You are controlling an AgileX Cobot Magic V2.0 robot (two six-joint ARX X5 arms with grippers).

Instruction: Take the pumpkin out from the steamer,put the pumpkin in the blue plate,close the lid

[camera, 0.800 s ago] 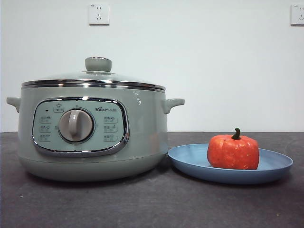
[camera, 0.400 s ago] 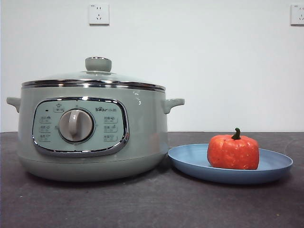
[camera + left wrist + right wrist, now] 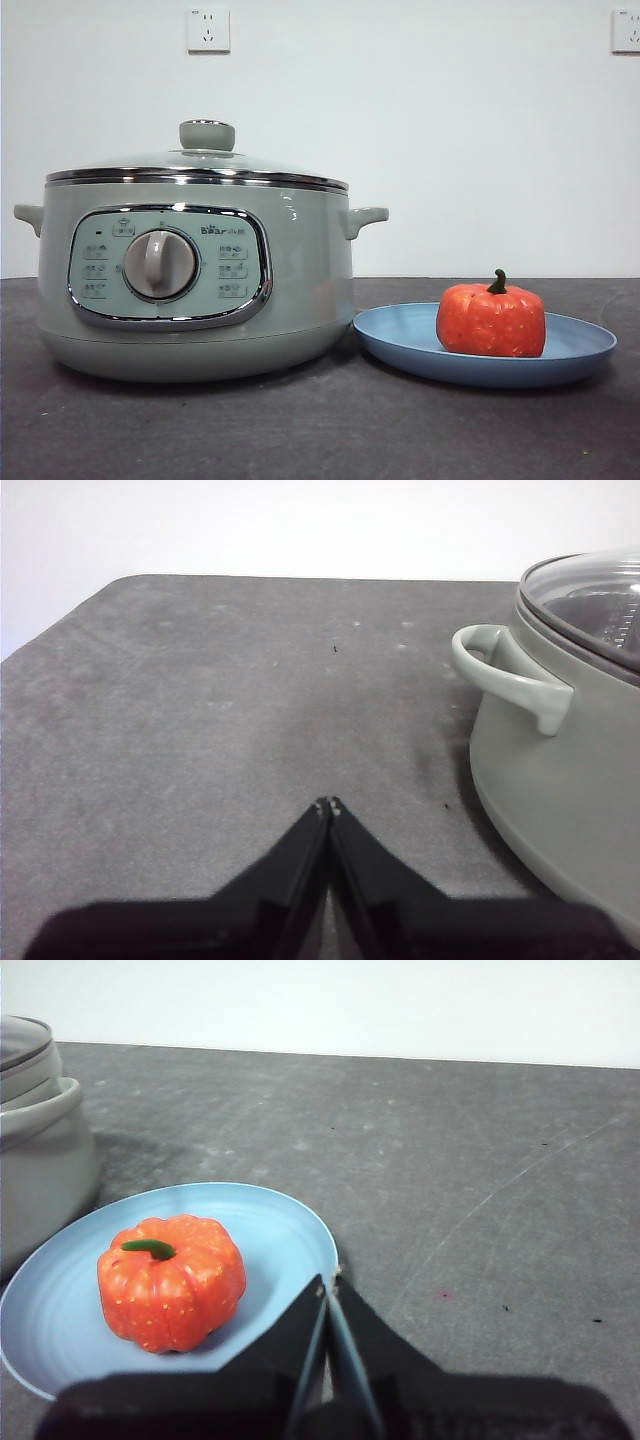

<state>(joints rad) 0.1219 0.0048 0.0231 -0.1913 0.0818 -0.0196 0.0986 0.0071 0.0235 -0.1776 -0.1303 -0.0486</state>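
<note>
- Nothing has shifted across the last second: pot, plate and pumpkin sit exactly as they did, and neither of my arms shows in the front view.
- Nearest to me, my right gripper (image 3: 328, 1285) hangs with its two black jaws pressed together on nothing, just beside the rim of the wide, shallow, matte light-blue plate (image 3: 300, 1222).
- On that plate the small squat orange-red toy pumpkin (image 3: 172, 1280) with the curled dark green stem rests upright, well inside the rim (so the carrying part looks finished to me).
- My left gripper (image 3: 329, 807) is likewise closed and empty, over the bare dark grey tabletop (image 3: 200, 700), near the side handle of the large round sage-green steamer (image 3: 540, 770).
- Further off, the domed glass lid (image 3: 196, 162) with chrome rim and pale green knob sits on the steamer, level as far as I can see; I judge the task done or nearly so.
- What could go wrong: if my right arm sweeps low as it pulls away, the jaws could catch the plate's rim and tip or slide it, rolling the pumpkin off.
- My left arm, swinging toward the pot, could knock the handle and jar the lid askew.
</note>
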